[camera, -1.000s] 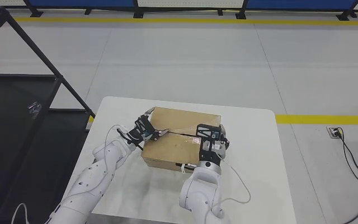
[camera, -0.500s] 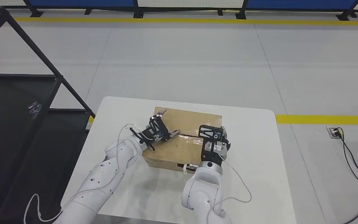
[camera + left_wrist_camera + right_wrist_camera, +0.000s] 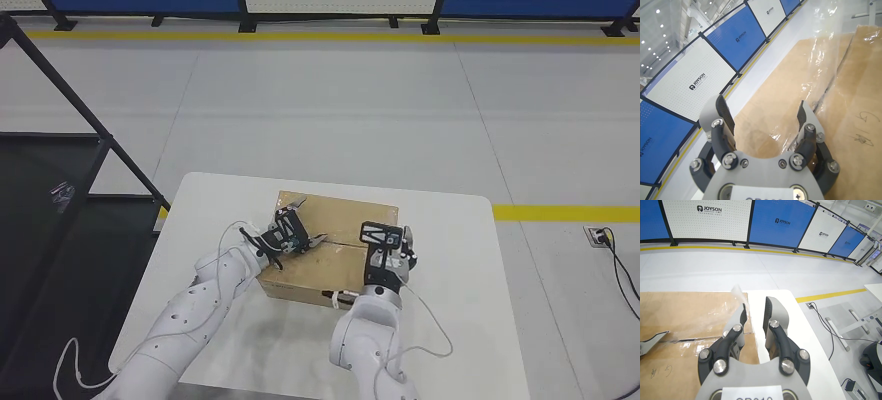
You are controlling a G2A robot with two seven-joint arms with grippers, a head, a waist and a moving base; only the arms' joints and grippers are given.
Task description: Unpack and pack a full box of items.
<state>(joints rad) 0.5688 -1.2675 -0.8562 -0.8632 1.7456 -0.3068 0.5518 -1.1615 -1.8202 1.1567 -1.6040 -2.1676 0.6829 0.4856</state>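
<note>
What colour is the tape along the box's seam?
Clear, glossy tape on the brown box; best in the left wrist view.

A: What stands by the white counter (image 3: 455,300)?
B: A black frame (image 3: 103,140) just beside it — grey floor (image 3: 330,110) around, crossed by a yellow line (image 3: 565,212), a floor socket (image 3: 598,236), blue and white panels (image 3: 708,220) beyond.

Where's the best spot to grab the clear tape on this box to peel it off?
Pinch the loose tape end standing up off the box at its edge beside the right gripper. Come from that end, probably: elsewhere the tape lies flat along the seam, offering no lip.
</note>
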